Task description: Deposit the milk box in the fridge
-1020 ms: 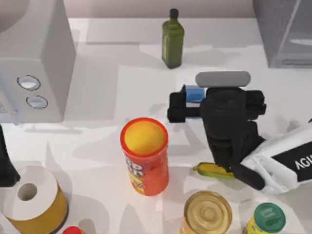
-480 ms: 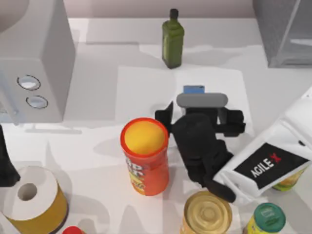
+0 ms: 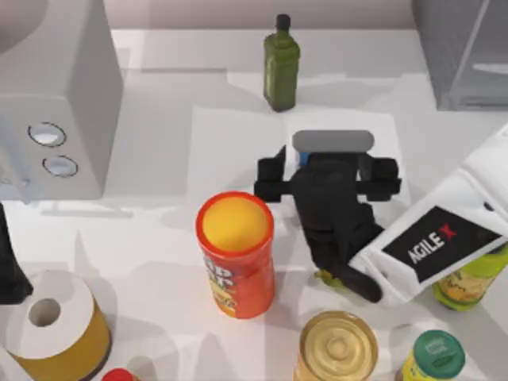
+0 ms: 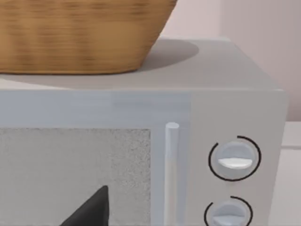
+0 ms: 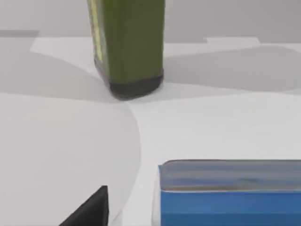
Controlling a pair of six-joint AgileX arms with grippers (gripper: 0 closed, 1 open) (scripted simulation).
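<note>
Our right gripper [image 3: 327, 163] hangs over the middle of the table, between the green bottle [image 3: 281, 63] and the red can [image 3: 236, 254], and the milk box [image 5: 230, 194] sits directly under it: in the right wrist view its blue top fills the near foreground, with the bottle standing well beyond it on the white table [image 3: 159, 238]. From above the black wrist body covers the carton, so we cannot tell how wide the fingers stand or whether they touch it at all; our best guess is that it has not been gripped yet. That blind spot is the main risk. If we close while sitting off-centre, one finger could push the small, light carton over or skid it toward the red can rather than pinching it squarely. A descent that goes too deep could press its top and tip it. Once it is held, the route to the fridge [image 3: 464, 51] at the far right corner passes near the green bottle, and a swinging forearm could also clip the yellow-green bottle [image 3: 470, 279] or the glass jar [image 3: 338, 347] just below the arm. A loose hold might let the carton slip on the way. Our left arm [image 3: 9, 266] stays parked at the left edge, beside the microwave [image 3: 55, 95] with its wicker basket [image 4: 80, 35].
</note>
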